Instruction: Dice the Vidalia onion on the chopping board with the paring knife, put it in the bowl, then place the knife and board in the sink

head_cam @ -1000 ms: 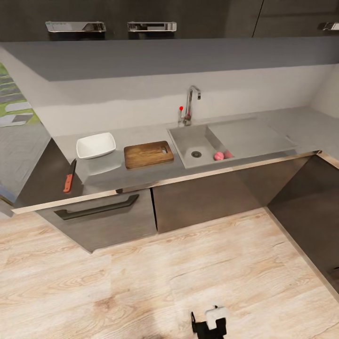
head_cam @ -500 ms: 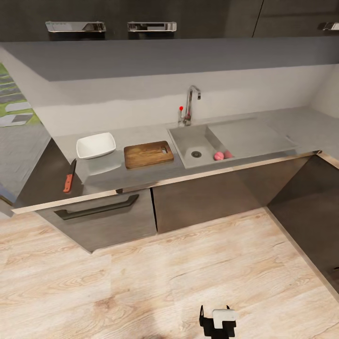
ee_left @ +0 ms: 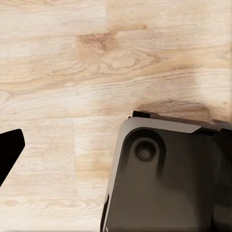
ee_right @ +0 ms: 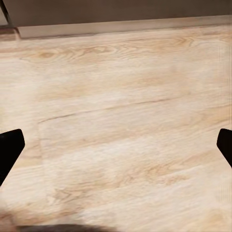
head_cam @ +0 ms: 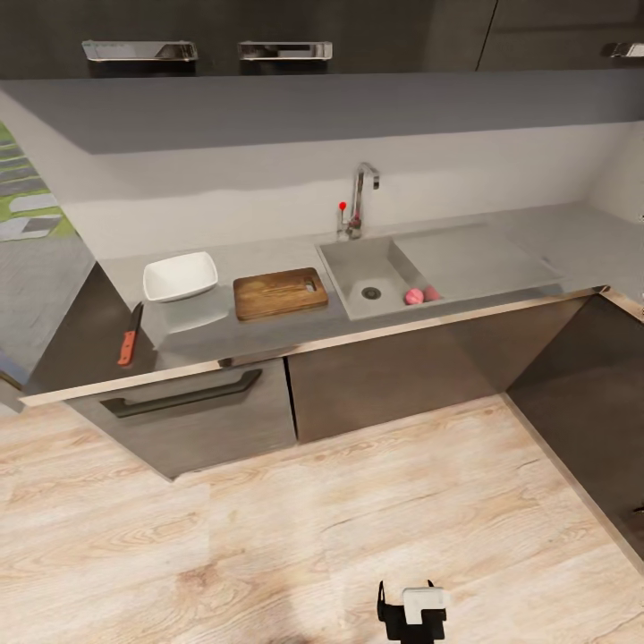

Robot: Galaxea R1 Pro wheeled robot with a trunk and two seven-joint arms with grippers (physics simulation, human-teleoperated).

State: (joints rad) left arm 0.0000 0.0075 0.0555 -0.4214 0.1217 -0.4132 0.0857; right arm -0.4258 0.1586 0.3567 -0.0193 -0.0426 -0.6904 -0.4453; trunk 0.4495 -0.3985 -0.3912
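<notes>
The small round pinkish-red Vidalia onion point(head_cam: 413, 296) sits inside the rectangular stainless-steel sink point(head_cam: 358, 265), just right of the round dark drain point(head_cam: 371, 292), against the basin wall below the flat steel drainboard point(head_cam: 470, 258); looks like a pink reflection beside it. Probably parked there as the start state, so step one is a reach into the basin. Left of the sink, flat on the grey glossy table point(head_cam: 268, 335), lies the dark-brown wooden chopping board point(head_cam: 280, 292), slot end toward the sink, close by so the onion transfer is short. Further left of the sink is the shallow white square bowl point(head_cam: 181, 275), apart from the board. Furthest left from the sink, near the table's front edge, the orange-handled paring knife point(head_cam: 130, 336) lies flat, handle outward, easy to pick. Curved chrome tap point(head_cam: 361, 197) with red knob stands behind the sink. Robot is well back on the light wood floor point(head_cam: 268, 537), nothing grasped. Right claw point(ee_right: 116, 145): dark tips at both frame sides, spread wide, empty. Left claw point(ee_left: 9, 150): one dark tip seen over floor beside a dark robot part point(ee_left: 164, 179); spread or together, cannot tell.
</notes>
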